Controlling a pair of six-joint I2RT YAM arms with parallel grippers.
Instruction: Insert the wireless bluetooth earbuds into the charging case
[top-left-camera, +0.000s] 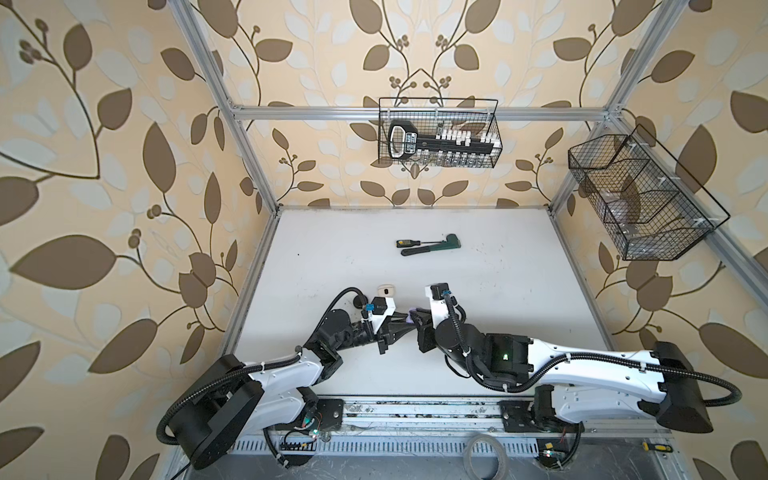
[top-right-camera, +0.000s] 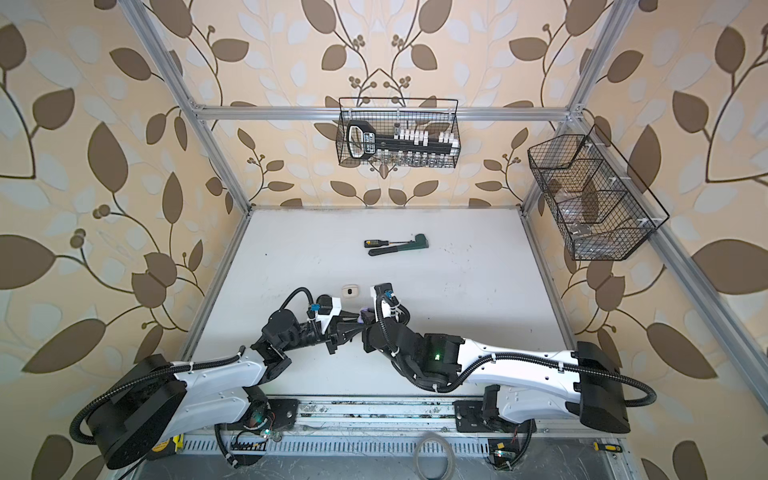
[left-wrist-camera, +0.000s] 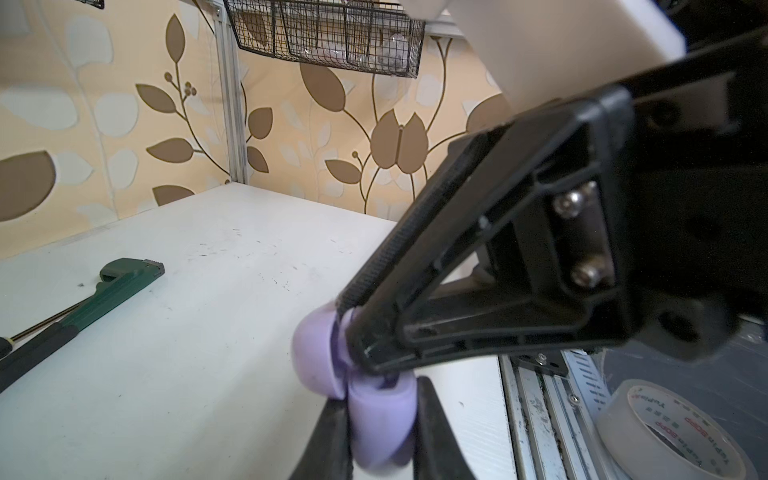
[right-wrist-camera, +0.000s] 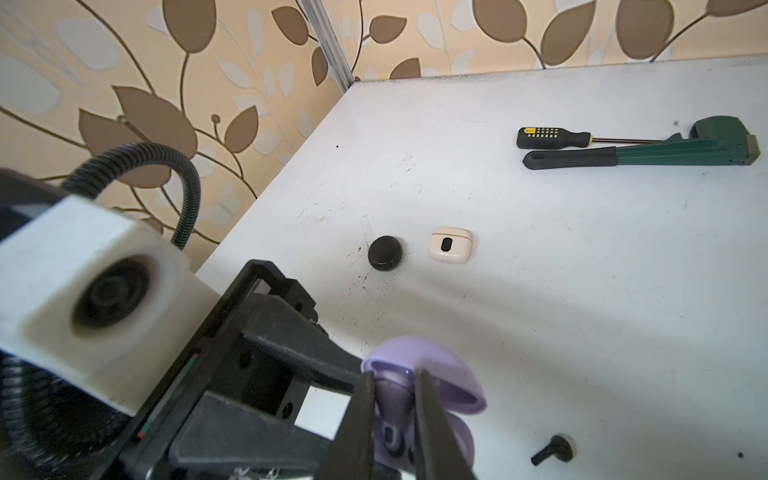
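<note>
**One hand steadies the case, the other seats the bud**

The right hand (right-wrist-camera: 395, 376) has its fingers drawn narrow on a lavender earbud (right-wrist-camera: 392, 399), pinched from both sides so that the bud points down into the lavender case (right-wrist-camera: 459, 440) directly beneath the fingertips. A grip that thin suits a part much smaller than a finger. It also leaves the bud's lower end free to find its socket.

The left hand (left-wrist-camera: 378, 395) is clamped on the base of that same case and holds it off the desk (right-wrist-camera: 582, 291). That way the case cannot skid or tip when the bud is pressed in. The lid (right-wrist-camera: 440, 374) is swung open on the side away from the left hand's fingers, so the opening is clear for the right hand. The two hands meet tip to tip at the case.

A little out from the right hand, a black earbud (right-wrist-camera: 555, 449) lies loose on the desk, apparently awaiting its turn. Further beyond both hands sit a black case (right-wrist-camera: 385, 252) and a cream case (right-wrist-camera: 450, 244) side by side. Well past them, a screwdriver (right-wrist-camera: 552, 137) and a pipe wrench (right-wrist-camera: 665, 151) lie together, outside the work.
</note>
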